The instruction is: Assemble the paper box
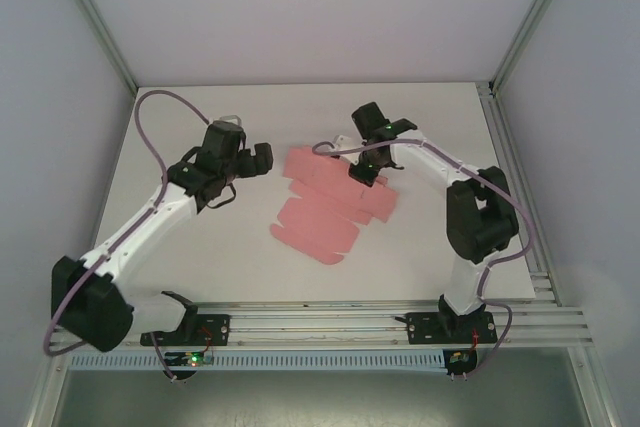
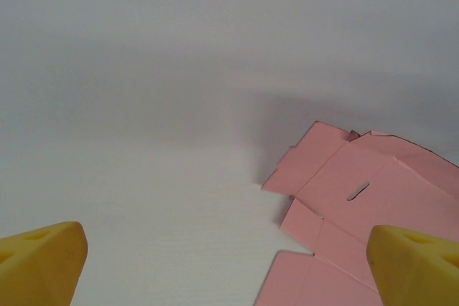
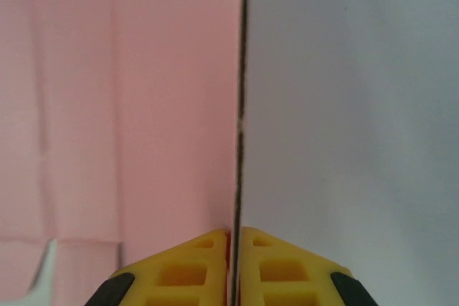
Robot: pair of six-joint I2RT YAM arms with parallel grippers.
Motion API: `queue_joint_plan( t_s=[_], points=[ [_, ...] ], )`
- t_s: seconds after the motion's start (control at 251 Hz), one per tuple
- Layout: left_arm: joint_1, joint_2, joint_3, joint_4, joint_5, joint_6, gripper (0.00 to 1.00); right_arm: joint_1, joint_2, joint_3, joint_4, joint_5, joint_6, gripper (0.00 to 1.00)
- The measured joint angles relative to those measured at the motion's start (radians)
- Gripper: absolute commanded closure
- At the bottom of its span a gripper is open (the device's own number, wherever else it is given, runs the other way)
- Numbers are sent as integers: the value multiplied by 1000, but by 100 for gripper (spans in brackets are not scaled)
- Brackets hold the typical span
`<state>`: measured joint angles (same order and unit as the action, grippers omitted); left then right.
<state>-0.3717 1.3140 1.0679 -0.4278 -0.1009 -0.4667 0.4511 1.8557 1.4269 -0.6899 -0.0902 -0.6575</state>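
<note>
**We take the unfolded box by its edge, mid-table**

Our right claw [image 3: 235,233] is pinched tight on the back rim of the pink die-cut card sheet [image 1: 330,202], likely to raise a flap along its fold. Our left claw [image 1: 250,172] hangs wide apart just off the sheet's left side, seemingly ready to brace it. The sheet lies on the white table [image 1: 300,107], midway between its side edges.

paper box [image 2: 358,198]: is cut off by the right and bottom edges of the left wrist view; in the top view a part is covered by the right tool [image 1: 365,169].
left tool [image 2: 228,266]: its fingertips [image 2: 43,263] are cropped at the bottom corners.
right tool fingers [image 3: 183,274]: are cropped by the bottom edge.
</note>
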Motion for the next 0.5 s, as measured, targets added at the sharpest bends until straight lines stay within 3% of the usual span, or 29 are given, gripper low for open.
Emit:
queue_joint_plan(
  t_s=[0.068, 0.311, 0.503],
  points=[
    [32, 48, 0, 14, 50, 0, 0, 21, 2, -14, 64, 38, -42, 85],
    [61, 179, 17, 94, 230, 61, 0, 77, 2, -141, 326, 143, -159, 88],
    [67, 296, 130, 103, 219, 74, 0, 82, 1, -192, 420, 150, -192, 88]
  ],
)
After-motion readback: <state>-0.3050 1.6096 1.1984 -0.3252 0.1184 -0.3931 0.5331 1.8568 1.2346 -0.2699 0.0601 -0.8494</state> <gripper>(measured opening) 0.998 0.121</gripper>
